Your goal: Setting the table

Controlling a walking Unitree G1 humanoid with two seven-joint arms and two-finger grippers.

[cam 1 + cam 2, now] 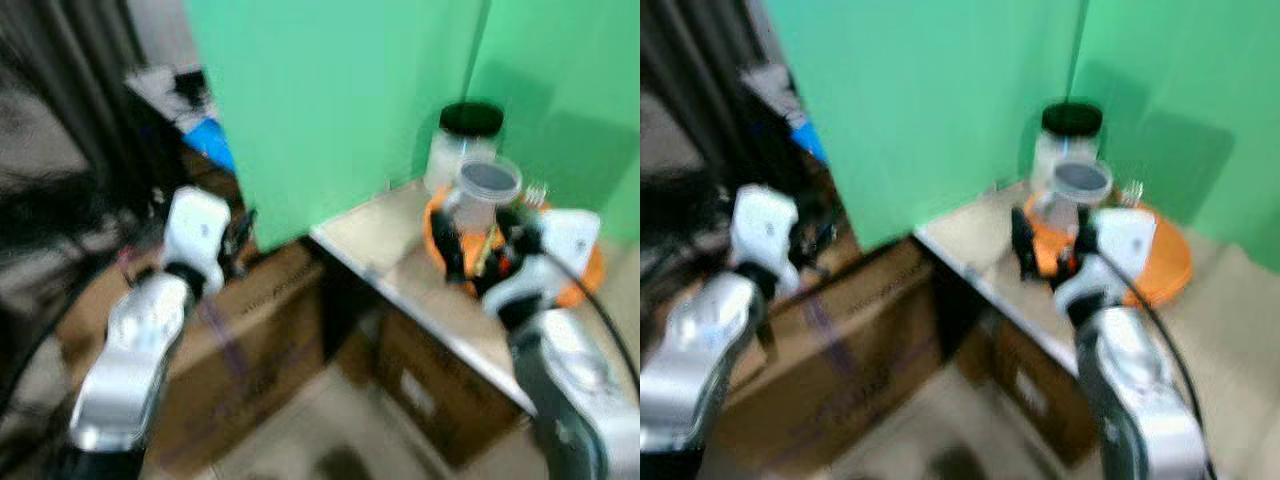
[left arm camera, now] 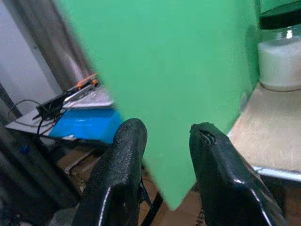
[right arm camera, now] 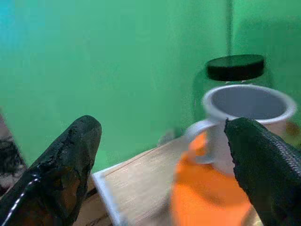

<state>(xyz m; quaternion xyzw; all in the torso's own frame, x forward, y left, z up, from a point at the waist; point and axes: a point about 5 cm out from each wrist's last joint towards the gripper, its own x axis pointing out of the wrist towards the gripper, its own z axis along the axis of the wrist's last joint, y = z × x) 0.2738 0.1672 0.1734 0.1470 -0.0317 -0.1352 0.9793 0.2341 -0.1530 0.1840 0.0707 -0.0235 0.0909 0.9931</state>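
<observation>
My right gripper (image 3: 160,165) is spread wide with nothing between its fingers, held at the near edge of the orange plate (image 1: 1160,270), on which the white mug (image 3: 244,120) stands before a black-lidded jar (image 1: 468,140). My left gripper (image 2: 162,165) is parted and empty, off the table's end over cardboard boxes (image 1: 260,330).

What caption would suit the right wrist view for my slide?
Open right gripper approaching a white mug on an orange plate, jar behind.
</observation>
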